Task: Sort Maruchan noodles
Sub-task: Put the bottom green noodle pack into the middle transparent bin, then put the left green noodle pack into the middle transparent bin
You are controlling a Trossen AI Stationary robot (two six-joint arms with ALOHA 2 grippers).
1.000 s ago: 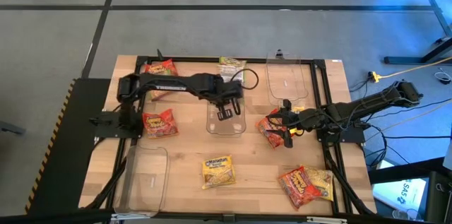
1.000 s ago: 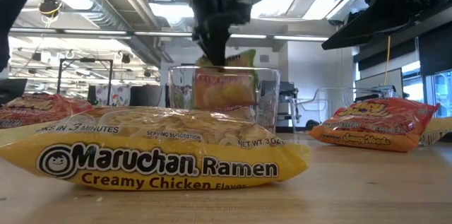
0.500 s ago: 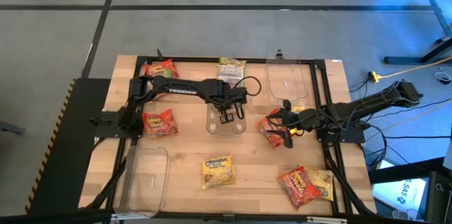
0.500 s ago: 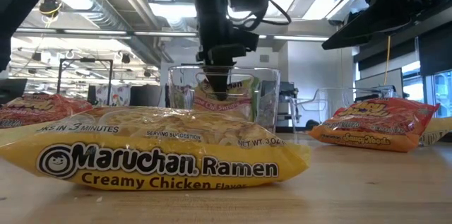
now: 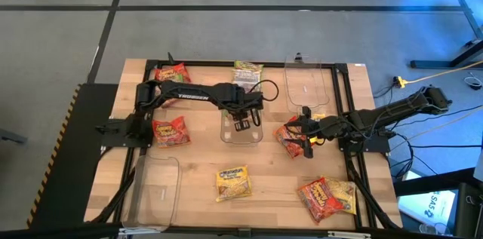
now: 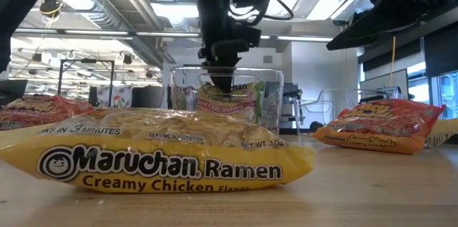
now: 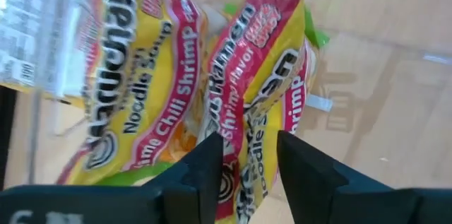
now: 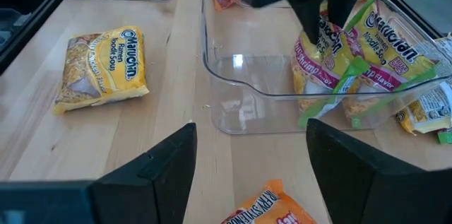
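I see my left end effector point(image 5: 241, 123) reaching down into the clear bin point(image 5: 226, 135) at the centre of the high view, its fingers point(image 7: 212, 164) opening to release a green-edged Lime Chili Shrimp packet point(image 7: 258, 90). That packet stands on end inside the bin, long axis near vertical, tilted a little, touching a second green packet point(image 8: 381, 54) beside it. In the low view both show upright behind the bin's clear wall.

My right end effector point(image 5: 305, 135) waits at centre right of the high view, fingers point(image 8: 152, 167) partly open, just above a red packet point(image 5: 288, 139) lying flat on the surface point(image 5: 272, 182).

A yellow Creamy Chicken packet point(image 5: 232, 182) lies flat at lower centre, long axis running roughly left to right in the low view. More red packets lie at the upper left point(image 5: 172, 72), centre left point(image 5: 170, 131) and lower right point(image 5: 317, 197).
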